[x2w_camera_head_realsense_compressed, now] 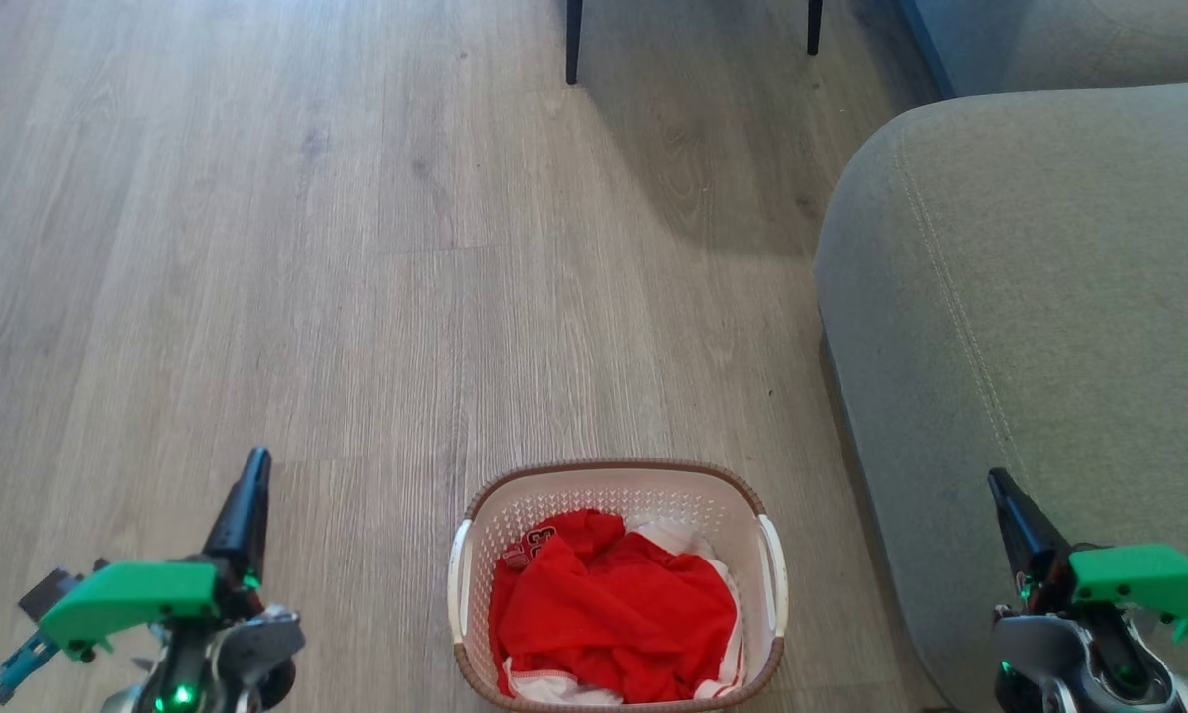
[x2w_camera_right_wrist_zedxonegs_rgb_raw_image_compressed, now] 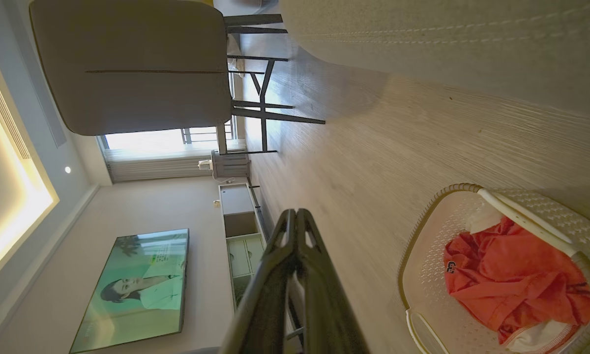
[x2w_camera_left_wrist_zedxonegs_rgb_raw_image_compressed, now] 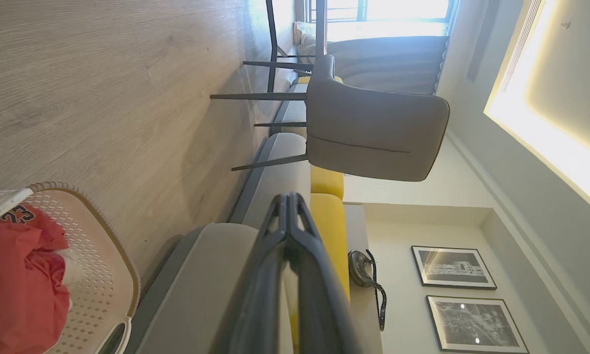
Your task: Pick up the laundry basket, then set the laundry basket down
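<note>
**Basket on the floor, both grippers shut and empty on either side**

The laundry basket [x2w_camera_head_realsense_compressed: 614, 492] stood on the wood floor [x2w_camera_head_realsense_compressed: 356, 248] between your arms, with red clothing [x2w_camera_head_realsense_compressed: 614, 604] heaped inside and the sofa [x2w_camera_head_realsense_compressed: 1030, 297] near on your right. Your left gripper [x2w_camera_head_realsense_compressed: 256, 459] and right gripper [x2w_camera_head_realsense_compressed: 999, 485] each had their fingers pressed together on nothing, well apart from the basket's white handles [x2w_camera_head_realsense_compressed: 455, 584]. That fitted a basket waiting to be lifted as well as one already set back down, so the step was not settled. Either way, the handles sat level and opposite, so your arms needed to work evenly, and the right arm had little room beside the sofa.
</note>
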{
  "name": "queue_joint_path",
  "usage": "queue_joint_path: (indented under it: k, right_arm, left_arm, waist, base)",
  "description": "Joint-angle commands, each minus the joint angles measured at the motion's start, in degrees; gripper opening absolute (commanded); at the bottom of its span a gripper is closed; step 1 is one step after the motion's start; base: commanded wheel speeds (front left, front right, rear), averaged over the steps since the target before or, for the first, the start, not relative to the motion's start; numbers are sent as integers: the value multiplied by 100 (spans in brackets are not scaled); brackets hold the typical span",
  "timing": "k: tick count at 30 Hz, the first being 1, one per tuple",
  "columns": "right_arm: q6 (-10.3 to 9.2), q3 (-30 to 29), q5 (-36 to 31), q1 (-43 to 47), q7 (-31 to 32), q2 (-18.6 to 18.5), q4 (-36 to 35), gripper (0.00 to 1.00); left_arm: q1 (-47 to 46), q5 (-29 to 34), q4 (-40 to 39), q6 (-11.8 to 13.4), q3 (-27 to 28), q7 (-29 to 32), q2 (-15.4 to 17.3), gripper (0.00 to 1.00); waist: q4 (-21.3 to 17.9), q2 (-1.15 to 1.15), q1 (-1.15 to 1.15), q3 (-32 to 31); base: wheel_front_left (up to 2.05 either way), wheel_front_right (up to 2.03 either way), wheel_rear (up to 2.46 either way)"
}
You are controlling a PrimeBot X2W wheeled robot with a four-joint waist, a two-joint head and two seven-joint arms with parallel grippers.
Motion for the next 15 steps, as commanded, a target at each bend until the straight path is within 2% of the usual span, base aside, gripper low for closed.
queue_joint_path:
  k: [1,15]
  right_arm:
    - [41,74,189,-358,71,-77,-169,0]
    - [41,40,200,-363,104,-57,-165,0]
  left_arm:
    - [-338,-185,-166,-76,281,58,80,0]
    - [-343,-194,-163,-81,326,95,56,0]
  waist:
    - [-1,0,0,-2]
    - [-2,0,0,-3]
  base:
    - [0,0,0]
    - [0,0,0]
